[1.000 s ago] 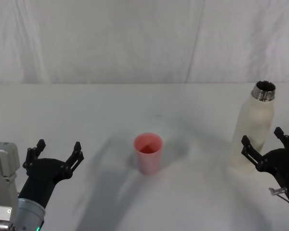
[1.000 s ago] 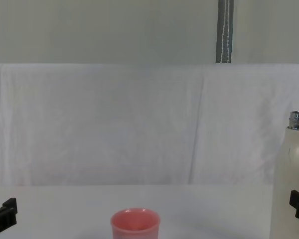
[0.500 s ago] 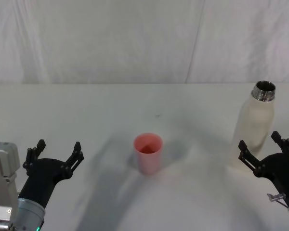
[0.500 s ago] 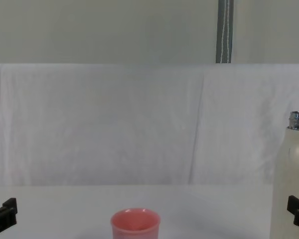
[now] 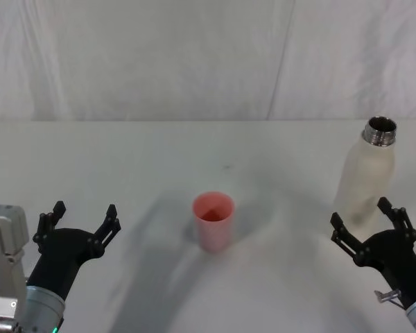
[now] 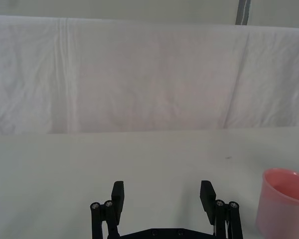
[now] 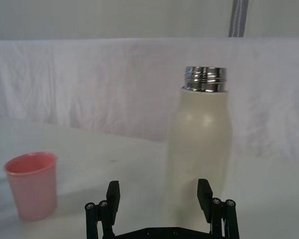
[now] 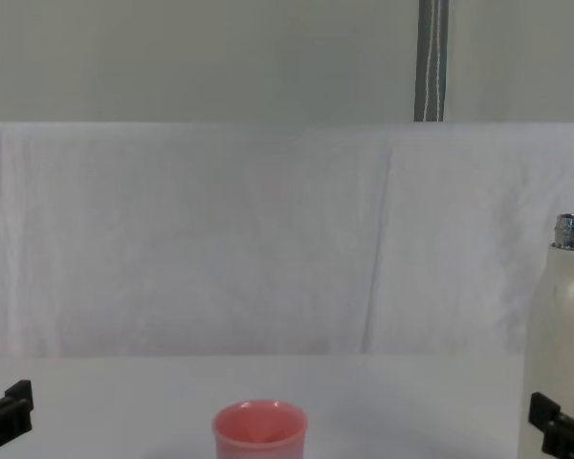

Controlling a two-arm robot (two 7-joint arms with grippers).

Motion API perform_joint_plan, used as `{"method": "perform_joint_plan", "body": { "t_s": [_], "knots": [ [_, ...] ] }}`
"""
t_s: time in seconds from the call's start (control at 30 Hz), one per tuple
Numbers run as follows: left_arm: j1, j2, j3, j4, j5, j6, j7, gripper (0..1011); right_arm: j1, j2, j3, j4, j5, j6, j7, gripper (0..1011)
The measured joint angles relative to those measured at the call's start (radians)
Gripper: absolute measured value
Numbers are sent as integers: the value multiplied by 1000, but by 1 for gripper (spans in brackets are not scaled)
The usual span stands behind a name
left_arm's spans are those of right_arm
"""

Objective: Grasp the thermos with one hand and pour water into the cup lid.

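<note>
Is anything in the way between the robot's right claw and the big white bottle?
Nothing visible is. The right gripper is open just in front of the thermos, with only bare table between them. The pink cup stands off to the side, and the left gripper stays far off.

Before me lies a pale counter (image 5: 125,166). Behind it hangs a wrinkled white cloth (image 8: 220,239), and above that rises a grey pole (image 8: 431,59).
</note>
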Motion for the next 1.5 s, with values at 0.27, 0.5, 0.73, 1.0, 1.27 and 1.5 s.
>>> {"method": "perform_joint_plan", "body": {
  "t_s": [0.27, 0.5, 0.73, 1.0, 1.27, 1.5],
  "knots": [
    [0, 0, 0, 0, 0, 0, 0, 1001, -2, -3, -24, -1, -1, 1, 10, 1001],
    [0, 0, 0, 0, 0, 0, 0, 1001, 2, -6, -40, 3, -1, 0, 11, 1001],
    [0, 0, 0, 0, 0, 0, 0, 1001, 5, -9, -45, 4, -7, -1, 8, 1001],
    [0, 0, 0, 0, 0, 0, 0, 1001, 5, -9, -44, 5, -6, -2, 8, 1001],
    [0, 0, 0, 0, 0, 0, 0, 1001, 5, -8, -44, 6, -5, -2, 8, 1001],
    [0, 0, 0, 0, 0, 0, 0, 1001, 5, -8, -44, 6, -4, -2, 8, 1001]
  ]
}}
